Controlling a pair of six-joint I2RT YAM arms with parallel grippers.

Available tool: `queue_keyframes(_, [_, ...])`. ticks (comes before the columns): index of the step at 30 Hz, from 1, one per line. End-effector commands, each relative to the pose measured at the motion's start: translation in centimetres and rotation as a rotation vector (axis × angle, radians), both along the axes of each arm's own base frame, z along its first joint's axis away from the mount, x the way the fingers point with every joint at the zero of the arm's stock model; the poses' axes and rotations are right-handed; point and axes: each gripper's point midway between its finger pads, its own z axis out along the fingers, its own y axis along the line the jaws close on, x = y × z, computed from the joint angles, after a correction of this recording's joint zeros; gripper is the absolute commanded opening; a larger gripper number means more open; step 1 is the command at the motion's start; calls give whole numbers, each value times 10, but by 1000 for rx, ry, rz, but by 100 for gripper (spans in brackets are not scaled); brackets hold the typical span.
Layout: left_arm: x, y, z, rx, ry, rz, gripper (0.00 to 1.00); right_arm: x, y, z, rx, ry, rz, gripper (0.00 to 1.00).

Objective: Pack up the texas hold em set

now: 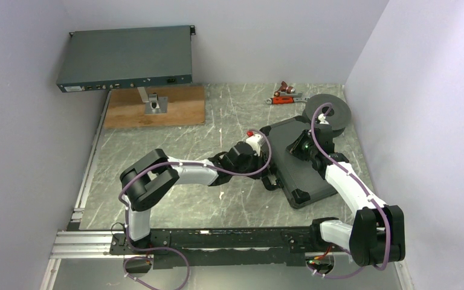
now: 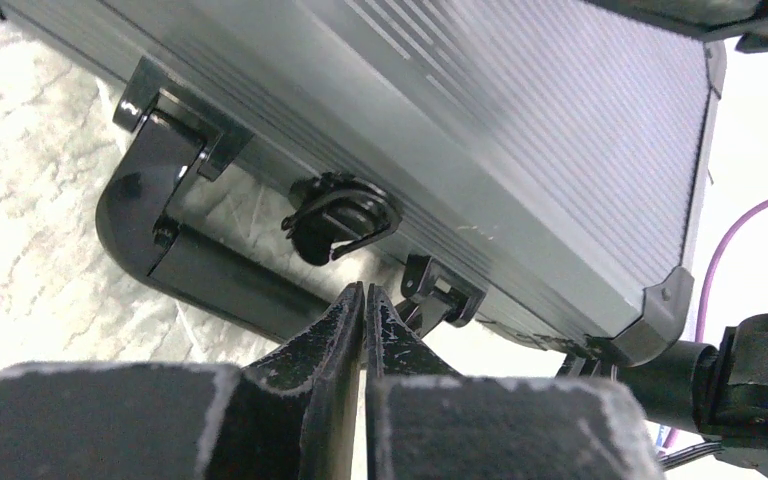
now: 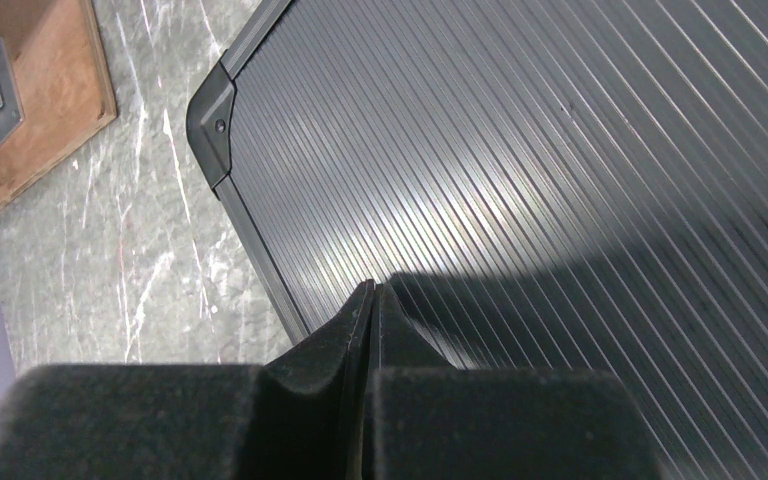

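The black ribbed case [image 1: 296,172] lies closed on the table, right of centre. My left gripper [image 1: 270,175] is shut and empty at the case's left side. In the left wrist view its tips [image 2: 364,292] sit just below a round latch [image 2: 340,215], between it and the handle bracket [image 2: 440,290], with the black handle [image 2: 190,265] to the left. My right gripper [image 1: 294,148] is shut and empty over the lid. In the right wrist view its tips [image 3: 372,288] are close to the ribbed lid [image 3: 520,150] near its left edge. Chips, cards, dice and marker are out of view.
A black round spool [image 1: 327,112] lies just behind the case. Small red and silver tools [image 1: 286,95] lie at the back. A grey-blue rack unit [image 1: 127,57] stands on a post over a wooden board [image 1: 175,109] at the back left. Walls close in on both sides.
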Motion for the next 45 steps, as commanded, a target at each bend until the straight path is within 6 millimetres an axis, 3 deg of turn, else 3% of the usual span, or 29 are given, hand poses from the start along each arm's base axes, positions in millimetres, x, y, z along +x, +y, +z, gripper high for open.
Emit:
queue_keyframes(1, [9, -16, 26, -44, -57, -14, 11, -73, -6, -69, -60, 352, 41, 0])
queue_keyframes(9, [19, -27, 11, 6, -52, -18, 11, -73, -5, -69, -59, 354, 44, 0])
queue_keyframes(14, [17, -22, 2, 18, -39, -8, 11, -72, -6, -68, -62, 350, 45, 0])
queue_keyframes(26, [11, -5, 22, -15, -72, 14, 11, -72, -5, -69, -60, 353, 46, 0])
queue_keyframes(36, [13, -14, 19, -16, -69, -7, 11, -73, -6, -69, -59, 355, 44, 0])
queue_keyframes(45, [19, -27, -13, 43, -26, -20, 11, -73, -6, -69, -59, 355, 44, 0])
